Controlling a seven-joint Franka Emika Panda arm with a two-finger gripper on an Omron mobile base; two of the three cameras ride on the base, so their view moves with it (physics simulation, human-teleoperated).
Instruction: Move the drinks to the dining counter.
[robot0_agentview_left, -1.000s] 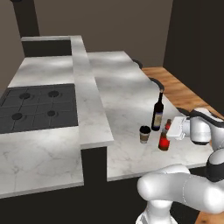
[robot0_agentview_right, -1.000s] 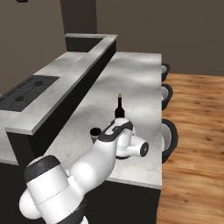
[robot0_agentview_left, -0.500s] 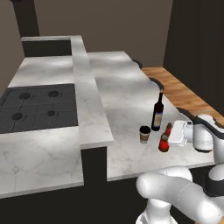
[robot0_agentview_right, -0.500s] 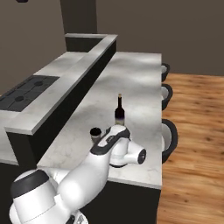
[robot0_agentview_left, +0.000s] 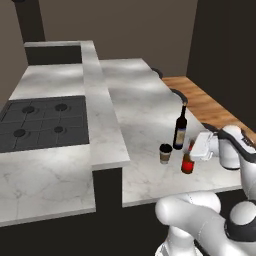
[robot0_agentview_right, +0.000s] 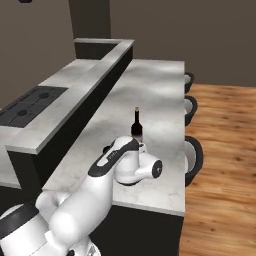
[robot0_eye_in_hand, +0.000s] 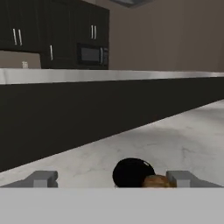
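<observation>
My gripper hangs with its jaws spread wide, holding nothing, right beside the red bottle, which stands upright on the dining counter. From the hand view my two grey fingertips sit far apart at the bottom, and between them I see the round black lid of the paper cup with the brown top of the red bottle at its lower right.

The cup is a brown paper one, dark-lidded; I cannot tell what is inside. Just beside it stands the wine bottle, tall, dark glass, narrow neck, with a pale label across its body; any writing on that label is too small to read. The red bottle is shorter, glossy, with a slim neck; no lettering I can make out. All three stand close together near the counter's near edge, cup on the left, wine bottle behind, red bottle toward my hand.

The counter is smooth white-grey marble with faint veining. A raised narrow ledge runs along its far side, and beyond that lies the flat black cooktop with round burners.
</observation>
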